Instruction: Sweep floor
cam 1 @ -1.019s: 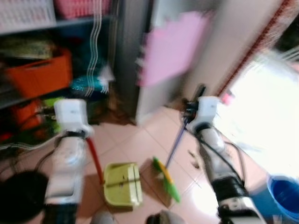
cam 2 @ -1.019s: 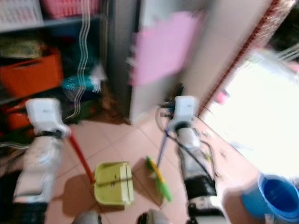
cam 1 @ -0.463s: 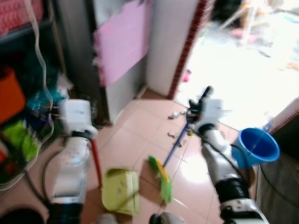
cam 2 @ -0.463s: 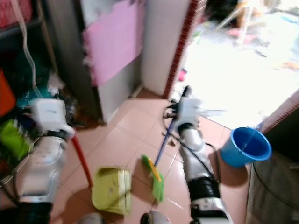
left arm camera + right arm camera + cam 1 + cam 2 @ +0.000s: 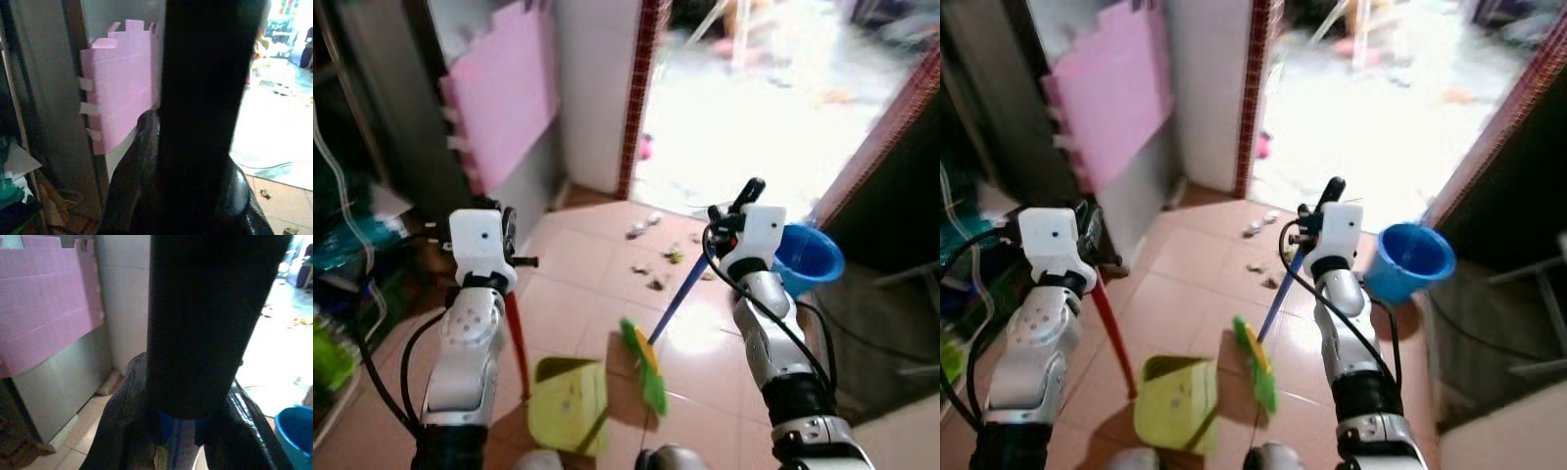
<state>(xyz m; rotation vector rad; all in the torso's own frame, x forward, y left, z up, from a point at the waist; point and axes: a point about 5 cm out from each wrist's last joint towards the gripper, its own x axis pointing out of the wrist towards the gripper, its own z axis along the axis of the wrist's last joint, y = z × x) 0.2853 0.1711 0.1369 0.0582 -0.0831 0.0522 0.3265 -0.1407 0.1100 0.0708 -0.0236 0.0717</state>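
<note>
My left gripper (image 5: 507,235) is shut on the red handle (image 5: 516,328) of a yellow-green dustpan (image 5: 570,403) that rests on the tiled floor by my feet. My right gripper (image 5: 736,208) is shut on the blue handle (image 5: 680,299) of a broom, whose green and yellow head (image 5: 646,367) touches the floor just right of the dustpan. Scraps of litter (image 5: 651,259) lie on the tiles ahead, near the doorway. In each wrist view a thick black handle top (image 5: 200,98) (image 5: 205,323) stands between the dark fingers (image 5: 132,181) (image 5: 122,431).
A blue bucket (image 5: 808,259) stands on the floor at the right, close behind the right arm. A pink foam mat (image 5: 504,93) is taped to the side of a grey cabinet at the left. A bright open doorway (image 5: 754,108) lies ahead. Clutter and cables (image 5: 352,255) sit at the far left.
The camera has swung right, from the shelves to the doorway, bringing the bucket and litter into fuller view. Both grippers keep their hold on the handles.
</note>
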